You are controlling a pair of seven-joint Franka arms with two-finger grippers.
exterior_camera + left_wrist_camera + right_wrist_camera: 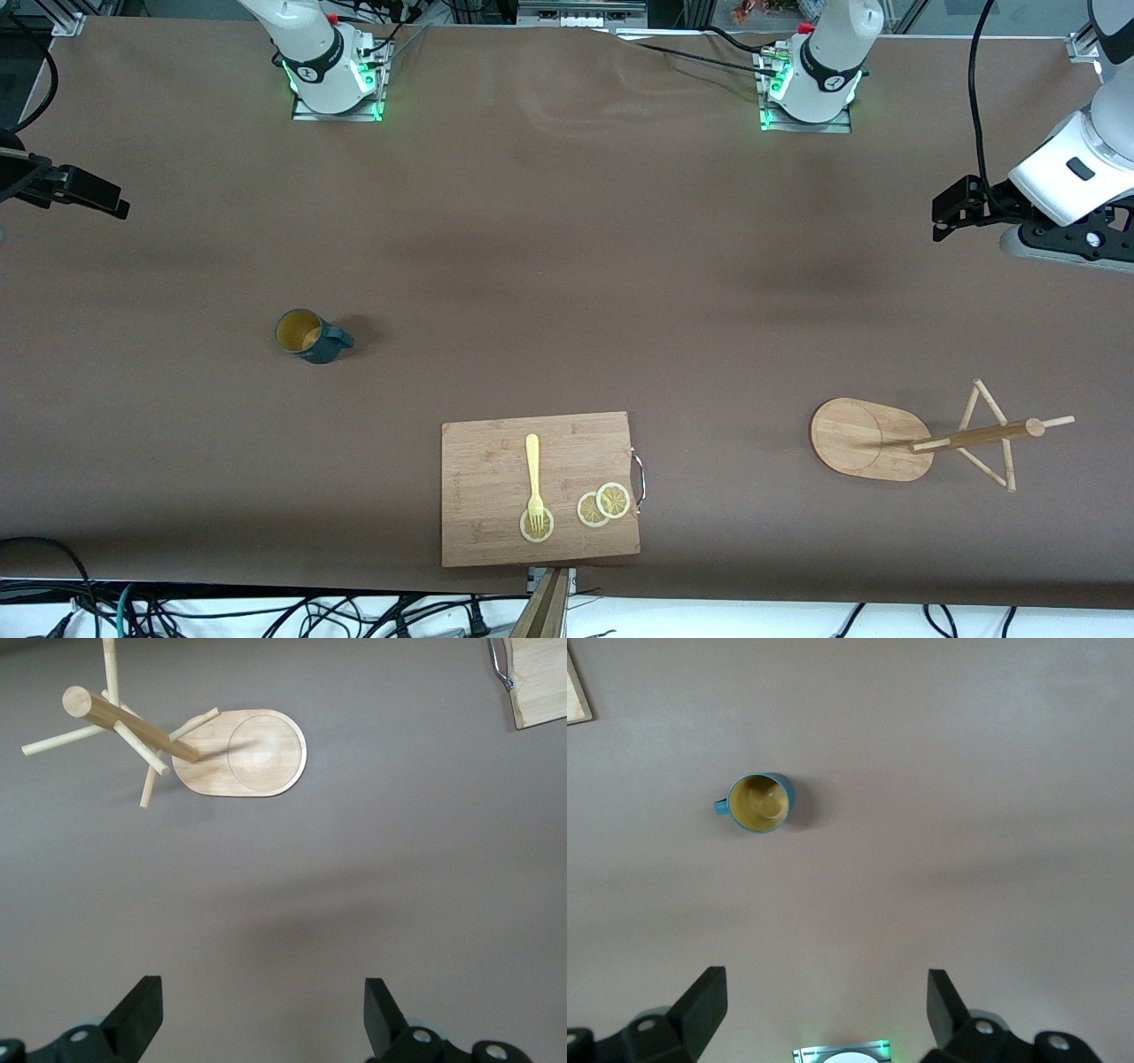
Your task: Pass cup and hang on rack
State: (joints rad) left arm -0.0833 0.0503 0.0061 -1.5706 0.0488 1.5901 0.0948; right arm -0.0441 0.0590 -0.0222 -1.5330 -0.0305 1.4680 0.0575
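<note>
The cup stands upright on the worktop toward the right arm's end, mouth up with its mustard inside showing and its loop handle pointing to about four o'clock in the front view. That leaves it free to be gripped by wall or rim, and nothing crowds it. The right tool hangs high over bare worktop at the right arm's end, fingers spread wide apart and holding nothing; from its wrist view the cup sits well clear of the fingers, so this arm looks poised for the first pick rather than committed to it. The rack stands toward the left arm's end, at about four o'clock from the worktop's middle, its post rising from the oval base with thin pegs fanning out near the top. The left tool waits up over that end, fingers also wide apart and empty, sensibly placed to receive a handover and reach the pegs. Between cup and rack, nearer the front camera, lies a cutting board carrying a fork and lemon slices. Nothing of the task looks begun yet.
</note>
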